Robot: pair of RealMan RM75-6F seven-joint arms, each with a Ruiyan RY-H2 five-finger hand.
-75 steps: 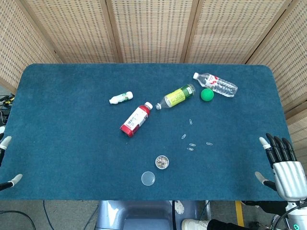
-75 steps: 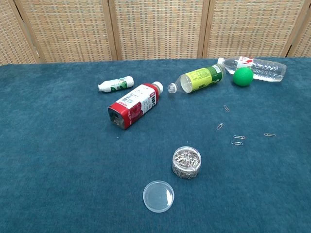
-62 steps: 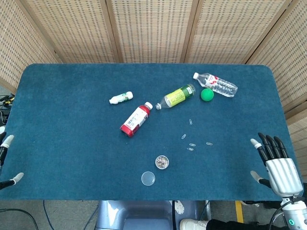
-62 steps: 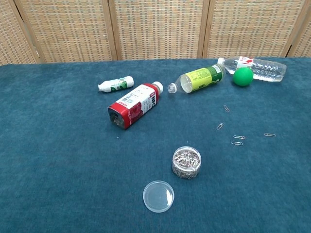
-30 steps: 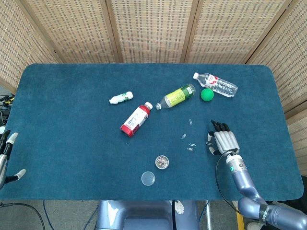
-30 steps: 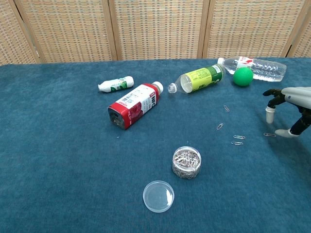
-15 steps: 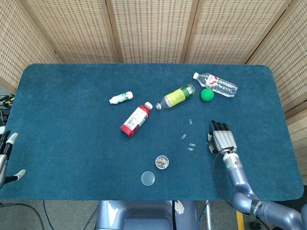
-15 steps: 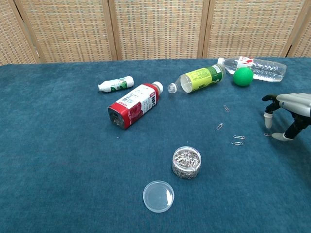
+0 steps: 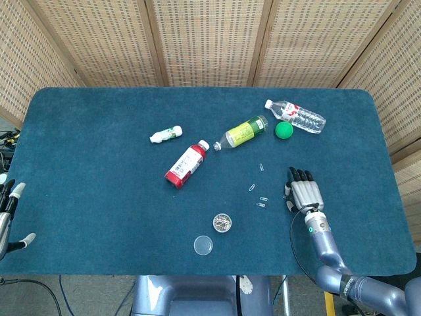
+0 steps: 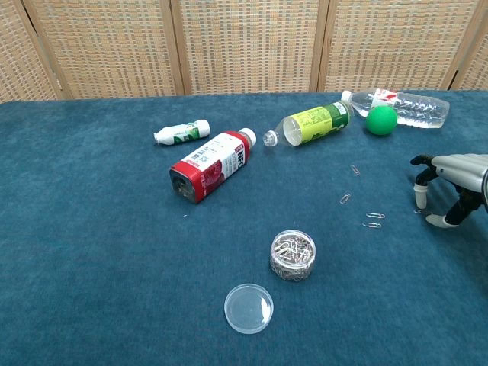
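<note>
Your right hand [image 9: 303, 192] is hanging low over the blue surface [image 9: 99, 164], palm down, with a loose paper clip [image 10: 418, 211] lying right under its fingers [image 10: 419, 186]. Those fingers are curling downward and standing apart, thumb and first finger straddling the clip; you are gripping nothing, and whether a fingertip is actually touching the clip cannot be told. Only the chest view is showing you that clip. From the head view the hand is covering it, though that view is showing the back of the hand and the forearm behind it.

Your left hand [image 9: 8, 220] is showing only in the head view, at the surface's left edge, far from the right hand, fingers spread and holding nothing.

Left of your right hand, four more paper clips [image 10: 372, 220] are lying scattered. Further left and nearer you, a small clear jar [image 10: 293, 255] full of clips is standing open, its lid [image 10: 248, 308] lying flat just beside it. Beyond the right hand, a green ball [image 10: 381, 120] is sitting between a clear water bottle [image 10: 400, 106] and a yellow-labelled bottle [image 10: 306, 124], both on their sides. A red-labelled bottle [image 10: 209, 167] and a small white bottle [image 10: 181, 132] are lying further left. Apart from the large "NFC" on the red label, readable in the chest view, the labels' writing is too small to read in either view.
</note>
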